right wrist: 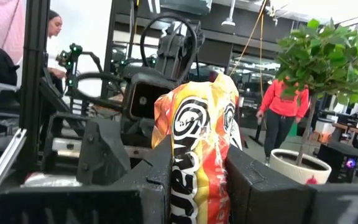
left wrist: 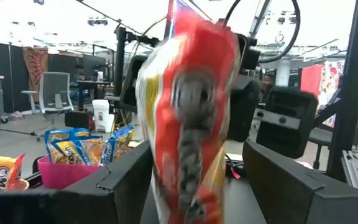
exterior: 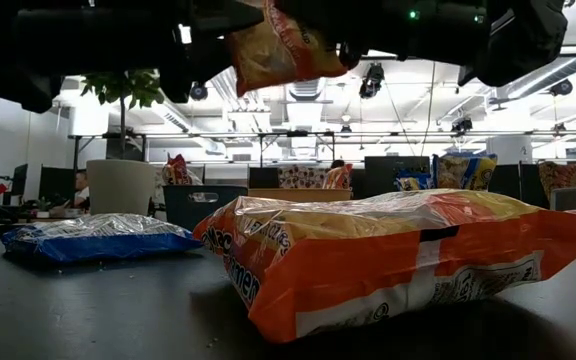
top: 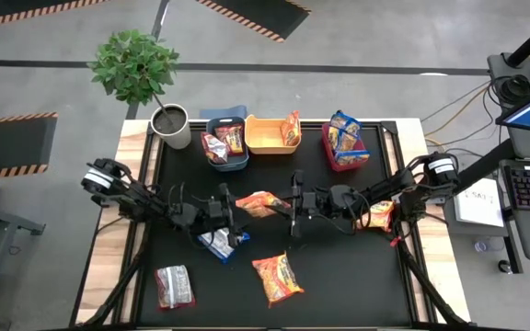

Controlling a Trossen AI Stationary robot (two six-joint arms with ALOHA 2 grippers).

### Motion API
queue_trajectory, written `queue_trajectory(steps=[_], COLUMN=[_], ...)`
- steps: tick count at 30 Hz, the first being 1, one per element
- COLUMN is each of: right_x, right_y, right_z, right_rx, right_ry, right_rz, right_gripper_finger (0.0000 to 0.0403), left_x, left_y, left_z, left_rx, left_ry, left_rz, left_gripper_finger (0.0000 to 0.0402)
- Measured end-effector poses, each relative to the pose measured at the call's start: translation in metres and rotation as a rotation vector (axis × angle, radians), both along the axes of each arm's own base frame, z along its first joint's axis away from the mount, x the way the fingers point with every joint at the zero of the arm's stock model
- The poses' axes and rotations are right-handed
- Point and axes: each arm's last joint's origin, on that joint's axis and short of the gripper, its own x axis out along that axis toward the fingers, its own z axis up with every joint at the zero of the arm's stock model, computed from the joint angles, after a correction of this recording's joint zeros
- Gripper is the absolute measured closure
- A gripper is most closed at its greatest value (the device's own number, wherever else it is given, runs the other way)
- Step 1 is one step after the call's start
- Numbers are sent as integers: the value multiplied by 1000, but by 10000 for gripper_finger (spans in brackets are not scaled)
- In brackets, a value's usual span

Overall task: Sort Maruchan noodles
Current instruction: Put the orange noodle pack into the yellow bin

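Both grippers meet at the table's middle, with one orange packet [top: 261, 203] between them, in the air above the mat [top: 339, 276].

The right gripper [top: 292, 204] is clamped on it: in its wrist view the packet [right wrist: 197, 149] stands upright, pinched between the two fingers [right wrist: 151, 180]. From this claw, the packet sticks out toward 9 o'clock in the top view.

The left gripper [top: 232, 208] is at the packet's other end, fingers spread wide. In its wrist view the packet [left wrist: 188, 124] hangs between the fingers [left wrist: 129, 180] with gaps on both sides, so it has hold of nothing.

Other packets on the mat: a blue one [top: 221, 243] at 7 o'clock from the held packet, just below the left claw; an orange one [top: 278, 278] at 6 o'clock; a dark red one [top: 174, 286] at 8 o'clock, near the corner; and an orange one [top: 379, 214] at 3 o'clock, under the right arm.

At 12 o'clock stand three bins with packets inside: blue bin [top: 228, 161], yellow bin [top: 265, 140], red bin [top: 334, 161].
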Motion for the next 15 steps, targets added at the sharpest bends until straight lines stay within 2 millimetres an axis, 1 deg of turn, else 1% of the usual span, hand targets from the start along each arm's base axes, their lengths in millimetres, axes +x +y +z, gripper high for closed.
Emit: queue_trajectory(steps=[10,12,15], right_x=[0,0,0], right_y=[0,0,0], right_z=[0,1,1], right_rx=[11,11,10], right_ry=[-1,-1,-1], right_rz=[4,4,3], right_gripper_finger=[327,326,325], left_x=[0,0,0], left_y=[0,0,0], left_z=[0,0,-1], left_rx=[4,5,4], left_ry=[5,6,10], left_rz=[5,5,8], left_gripper_finger=[172,182,214])
